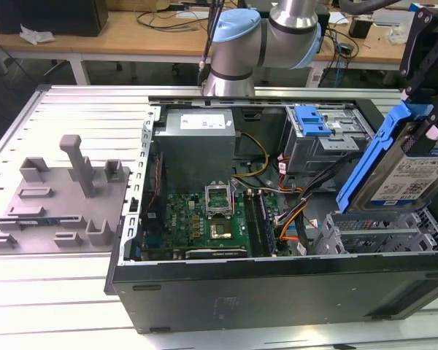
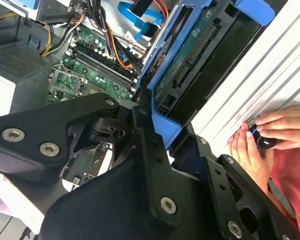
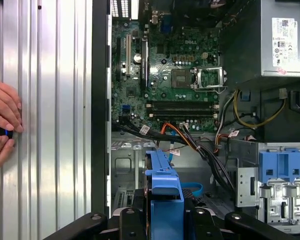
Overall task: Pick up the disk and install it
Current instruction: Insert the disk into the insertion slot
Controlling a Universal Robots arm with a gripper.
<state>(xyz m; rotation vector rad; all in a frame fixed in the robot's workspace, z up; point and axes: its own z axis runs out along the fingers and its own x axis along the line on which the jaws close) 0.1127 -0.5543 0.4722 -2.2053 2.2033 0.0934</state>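
Observation:
The disk [image 1: 417,173] is a silver drive with a white-and-blue label in a blue carrier. It hangs tilted over the grey drive cage [image 1: 379,235] at the exterior view's right of the open computer case. My gripper [image 1: 428,109] is shut on its upper end, with black fingers [image 1: 422,51] on both sides. In the second wrist view the disk's [image 2: 200,47] green circuit-board underside shows beyond my gripper [image 2: 157,117]. In the first wrist view the disk [image 3: 165,182] is edge-on between the fingers [image 3: 202,220], above the cage floor [image 3: 125,170].
Inside the case lie the motherboard [image 1: 204,219], power supply [image 1: 197,142] and loose cables [image 1: 292,211]. A blue latch piece [image 1: 312,120] tops the rear cage. A grey fixture [image 1: 66,197] stands on the table at the exterior view's left. A person's hands [image 2: 260,135] rest beside the case.

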